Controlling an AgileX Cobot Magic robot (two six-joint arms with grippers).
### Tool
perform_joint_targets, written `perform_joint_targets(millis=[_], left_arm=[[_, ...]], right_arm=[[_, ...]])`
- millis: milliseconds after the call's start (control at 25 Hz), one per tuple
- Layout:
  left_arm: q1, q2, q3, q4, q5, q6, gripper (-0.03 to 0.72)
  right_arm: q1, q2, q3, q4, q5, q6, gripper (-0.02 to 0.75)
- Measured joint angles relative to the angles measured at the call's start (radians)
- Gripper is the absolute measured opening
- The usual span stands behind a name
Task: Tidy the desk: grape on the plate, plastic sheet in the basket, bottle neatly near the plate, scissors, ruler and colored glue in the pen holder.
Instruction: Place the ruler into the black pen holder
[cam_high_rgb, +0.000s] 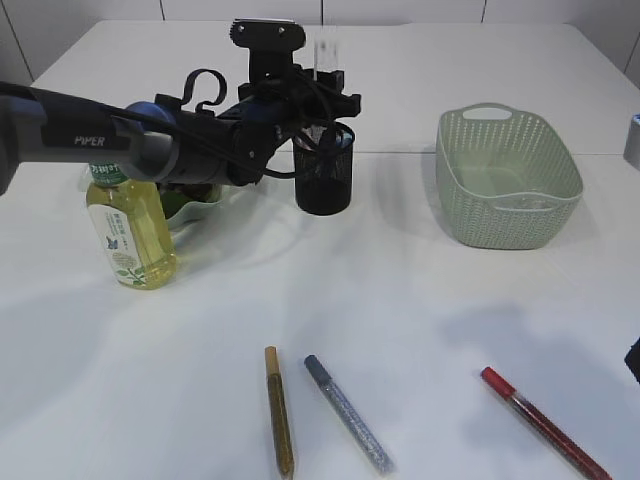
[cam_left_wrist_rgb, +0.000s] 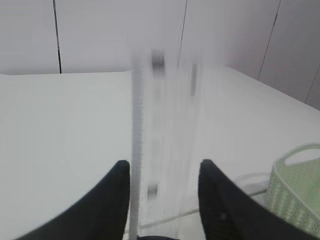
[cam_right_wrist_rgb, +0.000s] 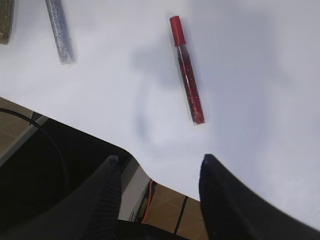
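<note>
Left wrist view shows me my left gripper (cam_left_wrist_rgb: 162, 192) with jaws parted loosely around the clear ruler (cam_left_wrist_rgb: 165, 135), upright over the pen holder (cam_high_rgb: 324, 168) so it can drop in, while my right gripper (cam_right_wrist_rgb: 157, 187) hangs open, empty.

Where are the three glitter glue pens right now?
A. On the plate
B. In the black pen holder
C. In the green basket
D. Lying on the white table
D. The gold glue pen, the silver one and the red one all lie flat on the white table, out in front of the black pen holder and the green basket.
</note>
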Motion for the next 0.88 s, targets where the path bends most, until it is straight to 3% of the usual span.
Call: perform_joint_targets(millis=[480, 680, 880], left_arm=[[0.0, -0.016, 0.0, -0.008, 0.047, -0.001, 0.384], [0.0, -0.112, 0.0, -0.008, 0.204, -0.001, 0.384], [0.0, -0.238, 0.0, -0.008, 0.488, -0.001, 0.384]], right_arm=[[0.0, 0.0, 0.0, 0.0, 0.0, -0.002, 0.404], [0.0, 0.0, 0.0, 0.0, 0.0, -0.002, 0.404], [0.0, 0.0, -0.012, 0.0, 0.0, -0.002, 0.404]])
